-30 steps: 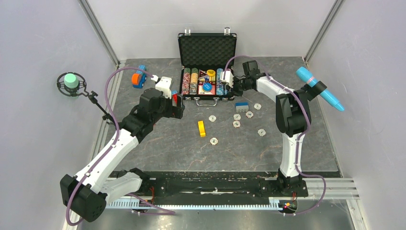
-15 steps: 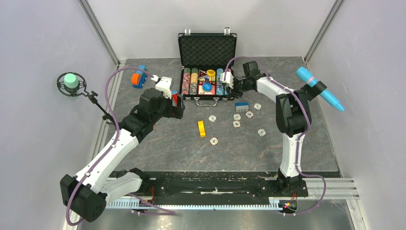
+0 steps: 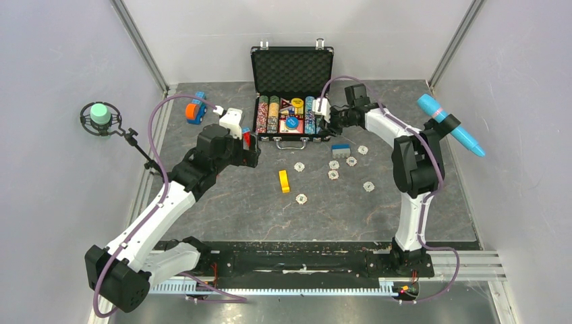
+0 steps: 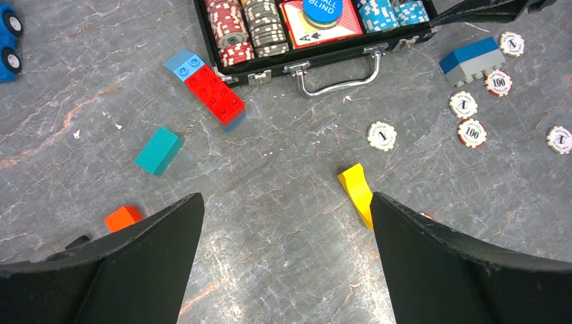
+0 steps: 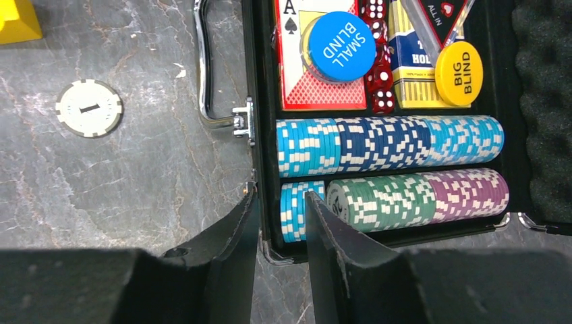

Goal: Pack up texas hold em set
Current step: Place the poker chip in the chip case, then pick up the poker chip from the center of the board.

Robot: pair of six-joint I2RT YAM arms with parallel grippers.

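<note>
The black briefcase [image 3: 292, 70] of the texas hold em set lies open at the back of the table, lid up, with rows of coloured chips [image 5: 391, 142] inside. Several loose pale-edged chips [image 3: 334, 164] lie on the table in front of it. My right gripper [image 3: 320, 111] hangs over the case's right front corner. Its jaws [image 5: 281, 196] are partly open and straddle the case wall and a short stack of light-blue chips [image 5: 294, 210]. My left gripper [image 4: 287, 202] is wide open and empty above bare table, left of the case handle [image 4: 337, 71].
A yellow block [image 3: 284, 181] lies mid-table and a blue and grey brick [image 3: 340, 148] sits near the loose chips. A red and blue brick [image 4: 210, 91], a teal block [image 4: 158, 151] and an orange block [image 4: 123, 217] lie left of the case. A blue toy car [image 3: 195, 108] sits back left.
The right gripper's jaws have spread apart at the case corner and the arm has shifted slightly. The left arm has not moved.
</note>
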